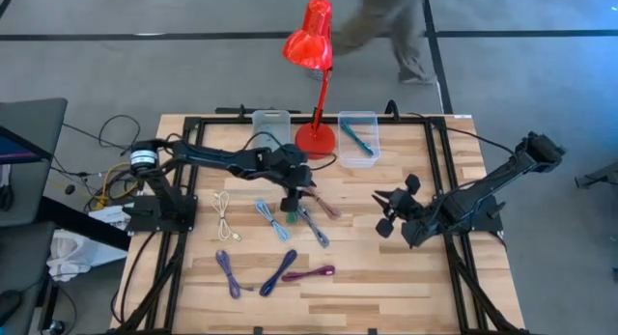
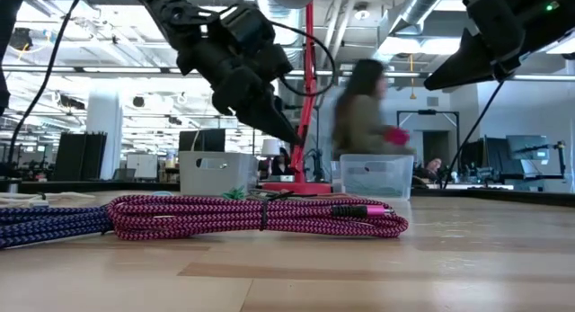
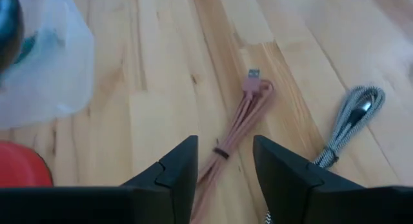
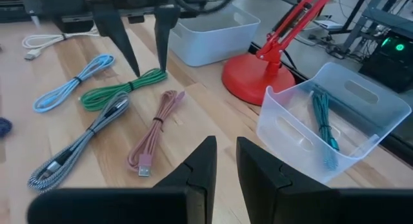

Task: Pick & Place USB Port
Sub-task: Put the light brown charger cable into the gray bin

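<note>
Left gripper (image 4: pixel 143 40) raised (jaws apart), right gripper (image 1: pixel 394 211) aloft

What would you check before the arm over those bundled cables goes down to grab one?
1. Left gripper fingers open: ok, a clear gap shows between them.
2. Left gripper lined up over one cable: ok, the pink cable runs between its fingers in the left wrist view.
3. Nearby cables out of the way: cannot tell; the green cable and grey braided cable lie close beside the pink one.
4. Right gripper out of the way: ok, it is off to the right and holds nothing.
5. Bin ready: ok, the clear bin is upright by the red lamp and holds one teal cable.
</note>
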Robot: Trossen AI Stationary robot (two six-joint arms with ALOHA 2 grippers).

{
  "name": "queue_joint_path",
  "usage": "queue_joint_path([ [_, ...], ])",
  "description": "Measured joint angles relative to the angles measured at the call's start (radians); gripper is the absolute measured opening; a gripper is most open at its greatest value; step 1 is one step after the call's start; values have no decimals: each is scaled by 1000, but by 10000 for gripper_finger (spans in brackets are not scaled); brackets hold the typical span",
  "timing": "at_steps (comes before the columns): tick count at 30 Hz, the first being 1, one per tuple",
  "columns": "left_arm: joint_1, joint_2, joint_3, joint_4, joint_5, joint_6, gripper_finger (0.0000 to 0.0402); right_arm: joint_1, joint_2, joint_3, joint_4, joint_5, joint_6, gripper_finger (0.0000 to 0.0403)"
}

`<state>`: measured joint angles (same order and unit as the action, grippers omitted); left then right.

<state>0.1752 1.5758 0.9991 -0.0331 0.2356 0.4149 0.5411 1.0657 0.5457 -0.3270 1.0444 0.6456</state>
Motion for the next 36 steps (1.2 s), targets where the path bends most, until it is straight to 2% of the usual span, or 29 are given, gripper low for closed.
queue_joint_path([
  [4, 0, 22, 15, -3, -1, 0, 151, 3, 0, 0, -14, 0, -1, 53],
  [11, 0, 70, 15, -4, -52, 0, 177, 3, 0, 0, -20, 0, -25, 53],
  [16, 0, 92, 14, 5, -49, 9, 176, 15, 0, 0, -58, -33, -16, 53],
  [18, 0, 91, 14, 13, -48, 21, 172, 47, 0, 0, -48, -7, -20, 53],
  [23, 0, 91, 14, 61, -48, 22, 163, 177, -38, 0, -63, 153, -19, 53],
  [26, 0, 91, 14, 59, -48, 8, 159, 245, -73, 0, -122, 181, -11, 53],
  [31, 0, 91, 14, 61, -48, -13, 158, 280, -145, 0, -217, 156, 3, 53],
  [36, 0, 91, 14, 72, -48, -30, 158, 266, -184, -2, -205, 115, -33, 53],
])
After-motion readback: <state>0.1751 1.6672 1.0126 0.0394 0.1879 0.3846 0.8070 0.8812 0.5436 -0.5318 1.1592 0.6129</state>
